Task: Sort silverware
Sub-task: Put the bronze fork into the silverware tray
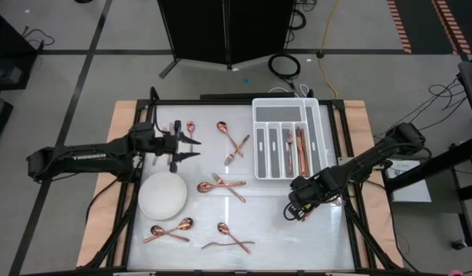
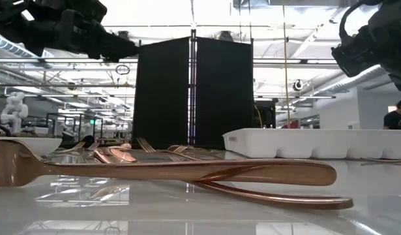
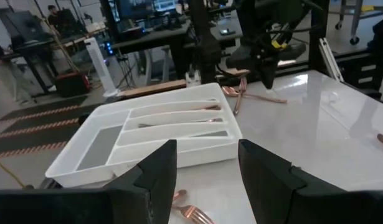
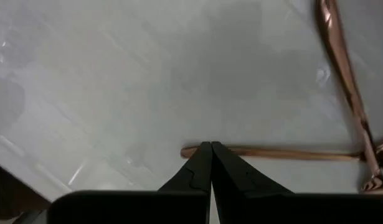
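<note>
A: Where is the silverware?

B: Scattered over the white table, taking the plate as the dial's centre in the high view; one spoon lies at about twelve o'clock, a spoon and fork crossed near one o'clock, a fork-and-spoon cluster just at three o'clock, two spoons at six o'clock, and a spoon over a long piece toward four o'clock; a few copper pieces already lie in a compartment of the white tray, which sits at two o'clock from the plate.

A: And close to the table top?

B: In the low view a fork fills the foreground, its handle crossing another thin handle; more pieces lie behind it, blurred, so I would not name each one.

A: The left gripper?

B: It hovers at twelve o'clock from the plate, beside the lone spoon; its fingers stand apart with nothing between them, and its wrist camera looks across the tray.

A: The right gripper?

B: Low over crossed copper pieces at six o'clock from the tray, right by their handles; its fingers are pressed together, gripping nothing; in its wrist view the tips sit at, perhaps touching, a slim copper handle lying on the table, though contact is hard to judge.
</note>
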